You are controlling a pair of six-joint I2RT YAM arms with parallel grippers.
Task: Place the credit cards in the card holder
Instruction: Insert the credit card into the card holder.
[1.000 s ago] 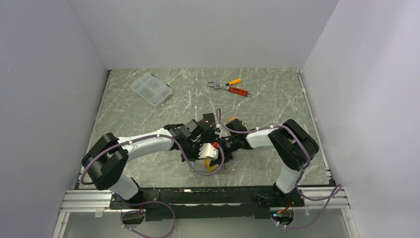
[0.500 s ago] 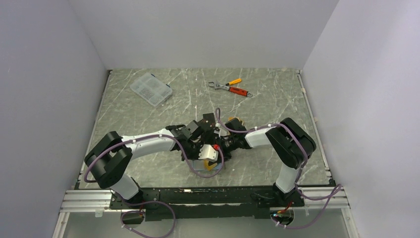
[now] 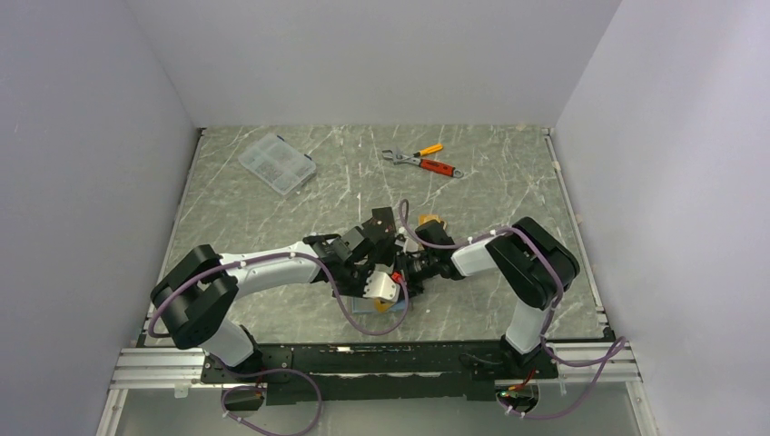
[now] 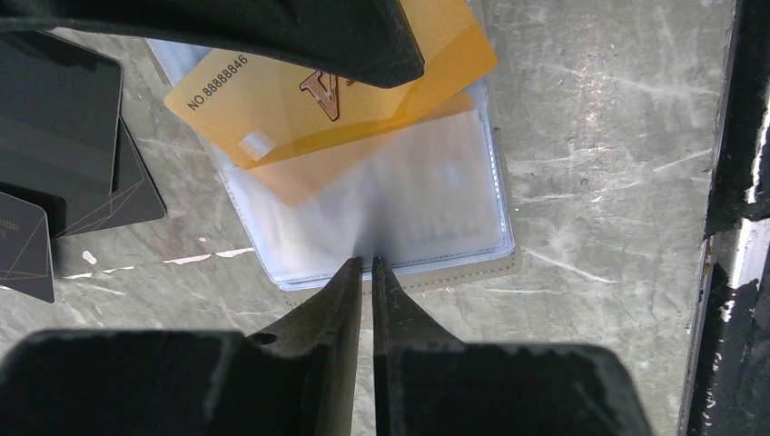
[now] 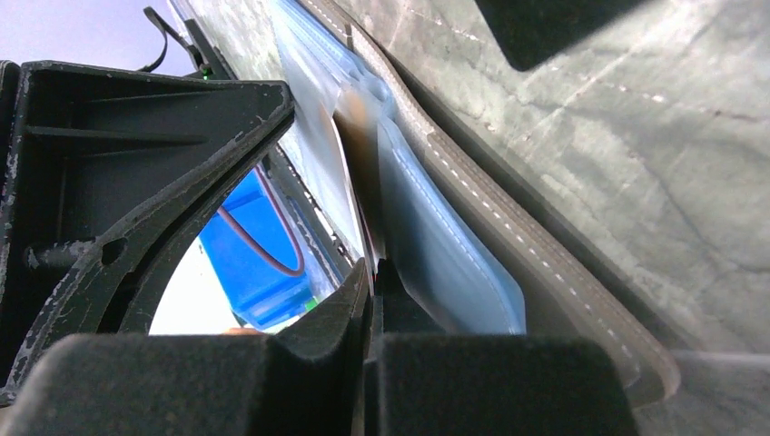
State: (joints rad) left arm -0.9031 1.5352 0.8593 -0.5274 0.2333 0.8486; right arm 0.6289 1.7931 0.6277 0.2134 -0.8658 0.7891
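The card holder (image 4: 436, 213) looks blurred, the gold card (image 4: 272, 100) half hidden, black cards (image 4: 54, 118) cropped.

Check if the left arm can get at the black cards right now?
Likely not yet: the left tool is shut on the edge of the holder, so it's busy. The black cards lie uncovered on the table just beside it; once it lets go, the way looks free.

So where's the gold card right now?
In the left wrist view, the gold card is partly slid into a clear sleeve of the card holder, black cards lying at the picture's left.
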